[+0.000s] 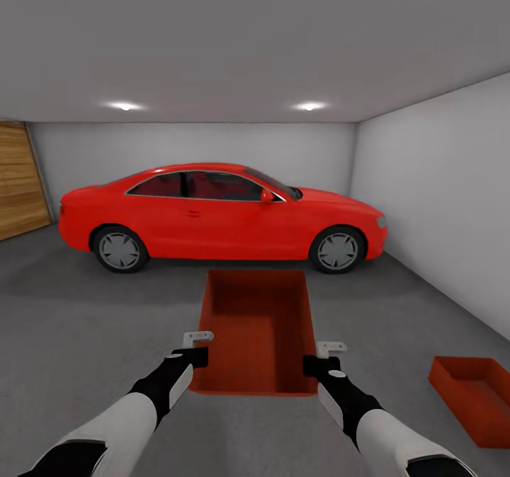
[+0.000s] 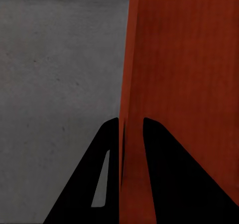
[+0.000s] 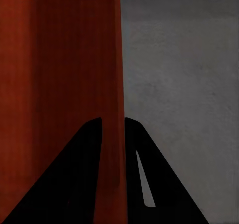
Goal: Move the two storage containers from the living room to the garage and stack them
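Observation:
I am in the garage, facing a red car. A red-orange open-top storage container (image 1: 258,328) hangs between my arms above the dark grey floor (image 1: 85,335). My left gripper (image 1: 198,354) is shut on its left wall (image 2: 130,84), and my right gripper (image 1: 316,364) is shut on its right wall (image 3: 112,84). In each wrist view the thin wall runs between the two black fingers. A second storage container (image 1: 476,399) rests on the floor at the lower right, beside my right arm.
The red car (image 1: 219,215) is parked side-on across the room beyond the held container. A grey-white wall (image 1: 439,201) runs along the right. A wooden garage door (image 1: 18,187) stands at the far left. Open concrete lies to the left.

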Robot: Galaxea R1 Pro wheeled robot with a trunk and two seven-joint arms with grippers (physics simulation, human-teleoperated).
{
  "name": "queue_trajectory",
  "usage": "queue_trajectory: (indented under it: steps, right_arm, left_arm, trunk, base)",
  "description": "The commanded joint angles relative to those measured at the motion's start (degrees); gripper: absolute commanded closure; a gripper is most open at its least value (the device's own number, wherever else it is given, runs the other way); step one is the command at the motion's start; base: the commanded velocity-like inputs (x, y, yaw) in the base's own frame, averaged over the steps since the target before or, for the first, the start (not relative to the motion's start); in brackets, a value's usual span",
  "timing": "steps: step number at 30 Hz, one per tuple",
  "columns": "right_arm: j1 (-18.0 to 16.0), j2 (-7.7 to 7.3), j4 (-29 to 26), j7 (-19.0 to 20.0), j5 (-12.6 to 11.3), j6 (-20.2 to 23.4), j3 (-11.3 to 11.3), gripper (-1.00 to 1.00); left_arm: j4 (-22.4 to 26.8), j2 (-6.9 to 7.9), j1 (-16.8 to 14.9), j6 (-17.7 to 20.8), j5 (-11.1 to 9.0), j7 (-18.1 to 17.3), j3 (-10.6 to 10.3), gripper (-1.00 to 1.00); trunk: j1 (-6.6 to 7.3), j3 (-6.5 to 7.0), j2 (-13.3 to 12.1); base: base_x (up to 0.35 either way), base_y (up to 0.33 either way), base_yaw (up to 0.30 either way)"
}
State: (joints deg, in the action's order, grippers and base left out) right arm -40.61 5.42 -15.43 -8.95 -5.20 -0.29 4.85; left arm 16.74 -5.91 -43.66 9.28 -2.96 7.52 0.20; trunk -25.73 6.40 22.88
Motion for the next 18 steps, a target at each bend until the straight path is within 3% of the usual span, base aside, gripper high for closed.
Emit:
queue_trajectory:
  steps: [1, 6, 18]
  right_arm:
    - [0.01, -0.40, 0.14, -0.45, -0.68, -0.07, -0.72, 1.00]
    - [0.01, -0.32, 0.14, -0.45, -0.68, 0.17, -0.72, 1.00]
    - [0.01, -0.24, 0.14, -0.45, -0.68, 0.20, -0.72, 1.00]
  left_arm:
    - [0.92, 0.48, -0.02, -1.63, 0.93, 0.56, 1.39, 1.00]
    - [0.92, 0.48, -0.02, -1.65, 0.93, 0.56, 1.39, 1.00]
    - [0.92, 0.51, -0.02, -1.66, 0.93, 0.56, 1.40, 1.00]
  trunk:
    - [-0.05, -0.03, 0.04]
    - [-0.05, -0.03, 0.04]
    - [-0.05, -0.03, 0.04]
  base:
    - [0.322, 0.000, 0.000]
    - [0.322, 0.000, -0.136]
    - [0.322, 0.000, -0.277]
